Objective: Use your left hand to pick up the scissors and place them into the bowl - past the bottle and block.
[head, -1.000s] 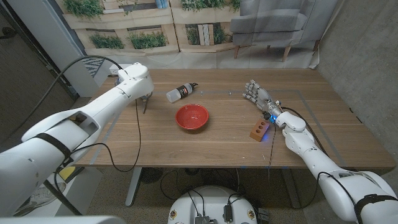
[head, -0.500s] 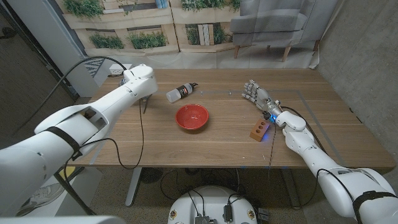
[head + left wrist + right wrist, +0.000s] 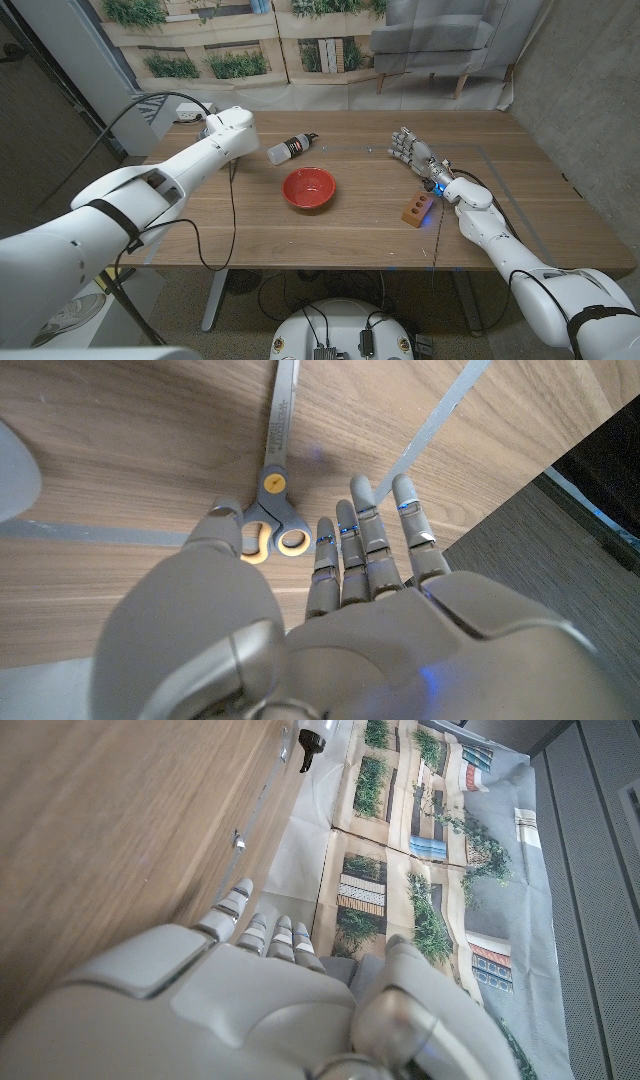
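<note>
The left hand (image 3: 350, 620) hangs over the scissors (image 3: 275, 480), which lie flat on the wooden desk (image 3: 350, 225) near its far left corner; in the left wrist view the fingers (image 3: 375, 530) are stretched out side by side just beside the yellow-lined handle rings, the thumb sits on the other side of the rings, and nothing is clasped between them, though whether a fingertip touches the handles cannot be told. The blades point away from the hand across the wood grain. In the head view the left forearm covers that spot, so the scissors cannot be made out there. The red bowl (image 3: 308, 188) stands near the middle of the desk, apart from everything else. A small bottle (image 3: 291, 149) with a black cap lies on its side beyond the bowl, between the bowl and the left arm's wrist. A reddish-brown block (image 3: 412, 212) sits to the right of the bowl, just beside the right forearm. The right hand (image 3: 410, 152) is held above the desk farther back on the right side, its fingers loosely spread and holding nothing
</note>
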Tool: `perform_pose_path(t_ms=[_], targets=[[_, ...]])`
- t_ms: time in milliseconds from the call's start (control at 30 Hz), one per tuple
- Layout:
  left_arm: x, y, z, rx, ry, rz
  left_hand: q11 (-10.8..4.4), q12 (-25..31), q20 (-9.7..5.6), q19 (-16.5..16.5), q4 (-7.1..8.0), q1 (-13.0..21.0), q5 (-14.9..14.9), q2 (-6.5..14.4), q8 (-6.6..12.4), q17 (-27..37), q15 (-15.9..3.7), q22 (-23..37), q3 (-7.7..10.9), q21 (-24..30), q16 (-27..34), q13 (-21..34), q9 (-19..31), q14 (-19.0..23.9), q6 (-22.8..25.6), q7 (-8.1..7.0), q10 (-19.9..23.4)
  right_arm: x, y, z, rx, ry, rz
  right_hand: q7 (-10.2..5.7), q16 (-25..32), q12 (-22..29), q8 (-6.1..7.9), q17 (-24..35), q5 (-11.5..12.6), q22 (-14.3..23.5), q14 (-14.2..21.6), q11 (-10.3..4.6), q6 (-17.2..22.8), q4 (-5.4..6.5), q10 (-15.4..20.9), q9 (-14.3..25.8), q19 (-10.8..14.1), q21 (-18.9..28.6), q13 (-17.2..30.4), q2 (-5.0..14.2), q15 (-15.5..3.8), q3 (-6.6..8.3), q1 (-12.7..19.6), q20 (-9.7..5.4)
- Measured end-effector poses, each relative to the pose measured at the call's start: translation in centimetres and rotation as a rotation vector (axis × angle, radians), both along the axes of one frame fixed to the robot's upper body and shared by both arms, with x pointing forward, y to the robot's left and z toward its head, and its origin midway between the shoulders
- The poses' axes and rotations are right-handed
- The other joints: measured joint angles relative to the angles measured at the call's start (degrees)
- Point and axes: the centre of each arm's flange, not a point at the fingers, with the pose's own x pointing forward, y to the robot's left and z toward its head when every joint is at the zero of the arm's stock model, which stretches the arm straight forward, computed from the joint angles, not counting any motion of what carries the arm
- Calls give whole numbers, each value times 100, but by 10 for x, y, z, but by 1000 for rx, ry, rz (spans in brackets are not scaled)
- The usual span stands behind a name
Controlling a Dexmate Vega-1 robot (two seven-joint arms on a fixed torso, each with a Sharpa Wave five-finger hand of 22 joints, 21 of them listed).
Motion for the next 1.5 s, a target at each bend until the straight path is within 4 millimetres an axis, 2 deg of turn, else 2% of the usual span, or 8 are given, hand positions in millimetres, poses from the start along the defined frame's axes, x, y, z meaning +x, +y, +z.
perform_pose_path(t_ms=[1000, 1067, 1500], targets=[[16, -8, -17, 29, 64, -4, -12, 95, -22, -22, 0, 28, 0, -17, -58, 27, 0, 53, 0, 91, 43, 53, 29, 0, 33, -31, -14, -2, 2, 5, -14, -21, 25, 0, 0, 0, 0, 1, 0, 0, 22, 0, 0, 0, 0, 0, 0, 0, 0, 33, -22, 0, -32, 0], [17, -9, -17, 35, 67, -3, -35, 95, -21, -22, 0, 30, 0, -17, -57, 26, -4, 53, 0, 133, 44, 70, 31, 3, 63, 0, 9, -2, 2, 5, -14, -20, 26, 0, 0, 0, 0, 1, 0, 0, 22, 0, 0, 0, 0, 0, 0, 0, 0, 32, -21, 0, -32, 0], [27, -22, -16, 161, 103, 21, -43, 124, -21, -22, -19, 123, 0, -30, -57, 79, -31, 80, 19, 179, 111, 79, 33, 30, 114, -10, 19, 1, 1, 3, -3, -19, 30, 0, 0, 0, 0, 2, 0, 0, 21, 0, 0, -24, 0, 0, 0, 0, 0, 8, -21, -24, -54, 0]])
